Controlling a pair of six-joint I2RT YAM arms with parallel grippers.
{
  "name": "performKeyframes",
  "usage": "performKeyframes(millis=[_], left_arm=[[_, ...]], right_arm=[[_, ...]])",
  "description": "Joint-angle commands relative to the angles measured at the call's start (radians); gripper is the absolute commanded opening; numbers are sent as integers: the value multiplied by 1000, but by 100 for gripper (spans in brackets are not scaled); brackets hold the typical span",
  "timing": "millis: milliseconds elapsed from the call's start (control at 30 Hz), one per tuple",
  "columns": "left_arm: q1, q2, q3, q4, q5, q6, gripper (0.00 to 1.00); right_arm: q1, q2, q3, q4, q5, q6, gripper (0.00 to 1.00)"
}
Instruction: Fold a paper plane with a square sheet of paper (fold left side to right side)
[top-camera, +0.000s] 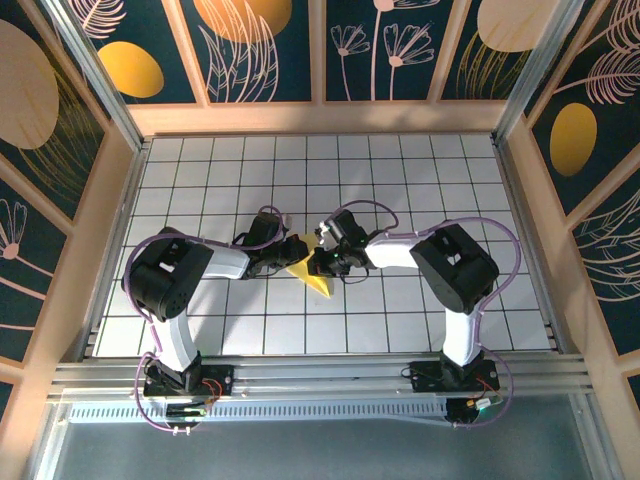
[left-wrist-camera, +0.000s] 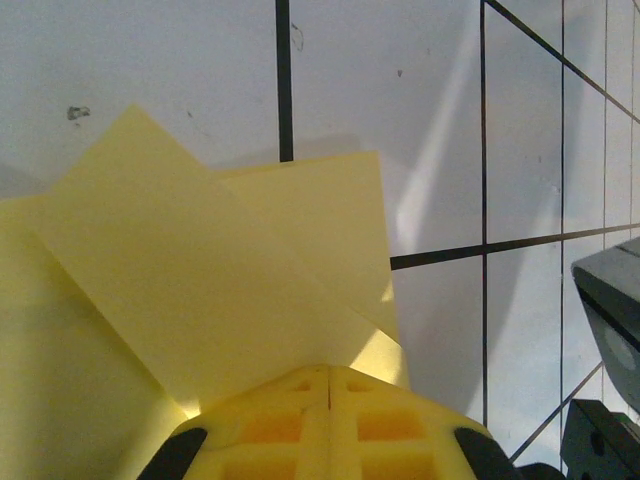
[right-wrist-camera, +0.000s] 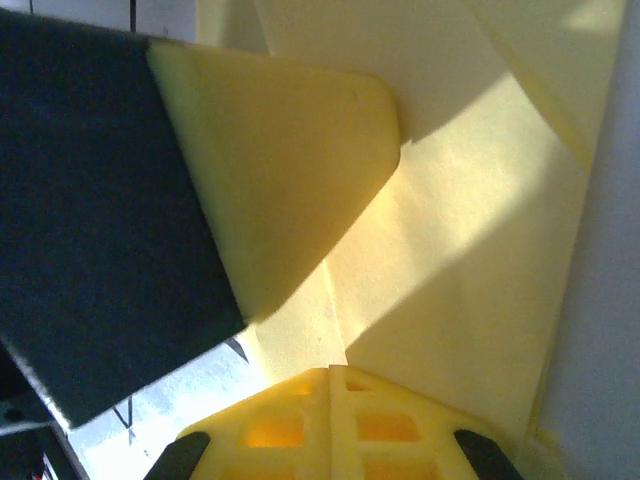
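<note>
The square sheet of paper (top-camera: 312, 277) lies folded on the white gridded table, a pale yellow wedge pointing toward the near edge. My left gripper (top-camera: 297, 250) and right gripper (top-camera: 318, 262) meet over its upper part, almost touching. In the left wrist view the left gripper (left-wrist-camera: 330, 372) is shut, its tips resting on overlapping yellow flaps of the paper (left-wrist-camera: 200, 270). In the right wrist view the right gripper (right-wrist-camera: 330, 372) is shut, tips down on a crease in the paper (right-wrist-camera: 470, 230). The left gripper's yellow finger (right-wrist-camera: 280, 150) sits close beside it.
The table (top-camera: 420, 180) is walled by wooden panels at left, back and right. An aluminium rail (top-camera: 320, 375) carries both arm bases at the near edge. The right gripper's dark body (left-wrist-camera: 610, 300) shows at the right edge of the left wrist view.
</note>
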Motion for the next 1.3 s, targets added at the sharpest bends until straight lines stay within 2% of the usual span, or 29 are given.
performKeyframes(millis=[0,567,733,767,900,1033,1133,1267], left_arm=[[4,42,-1,-104,-79,1,0],[4,45,12,-112,-78,5,0],[4,31,16,-94,-49,4,1],[4,22,19,-89,-40,2,3],[4,-38,43,-68,7,-13,11],[4,-120,74,-88,-19,-9,23],[4,-226,67,-124,-98,-2,33],[4,-336,0,-131,-192,-17,42]], right_arm=[[34,-25,-60,-103,-29,9,0],[47,-147,-193,-105,-34,31,0],[41,-214,-199,-121,-34,15,0],[35,-232,-197,-121,-32,11,1],[-3,-322,-182,-115,-7,-26,22],[-68,-373,-177,-99,54,-77,39],[-102,-376,-176,-77,62,-103,46],[-101,-340,-160,-36,22,-128,48]])
